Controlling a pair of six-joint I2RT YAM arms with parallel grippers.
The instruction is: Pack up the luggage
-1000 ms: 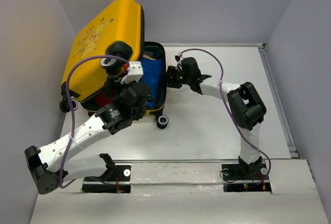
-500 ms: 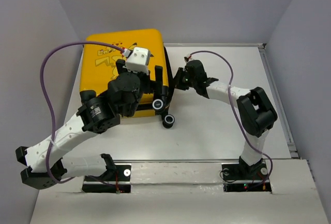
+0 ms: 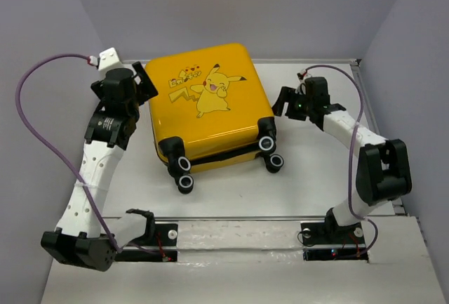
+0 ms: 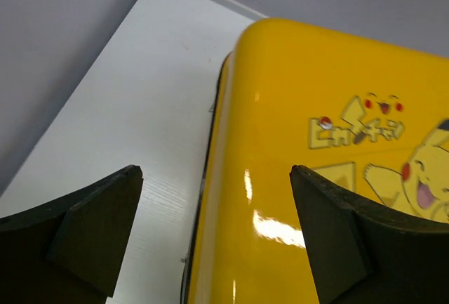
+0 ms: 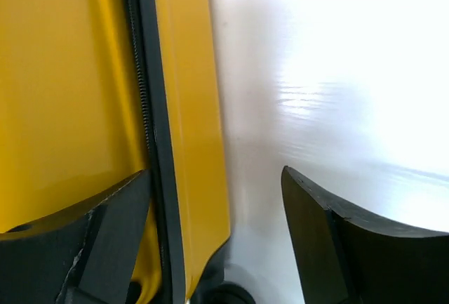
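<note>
The luggage (image 3: 210,107) is a yellow hard-shell suitcase lying flat and closed on the white table (image 3: 316,170), cartoon print facing up, its black-and-white wheels (image 3: 184,177) toward the arms. My left gripper (image 3: 146,83) is open at the case's far left edge; in the left wrist view its open jaws (image 4: 214,170) frame that yellow edge (image 4: 316,177) without touching it. My right gripper (image 3: 280,102) is open beside the case's right side. The right wrist view shows the black zipper trim (image 5: 151,107) between the yellow shells (image 5: 70,72), near the left finger of that gripper (image 5: 214,172).
Grey walls close in the table at the left, back and right. A raised rail (image 3: 375,128) runs along the table's right edge. The purple cable (image 3: 28,107) of the left arm loops out over the left side.
The lid has swung down and the luggage now lies closed, shifted to the right. My left arm has pulled off to the left edge. My right gripper has drawn back right and opened.
</note>
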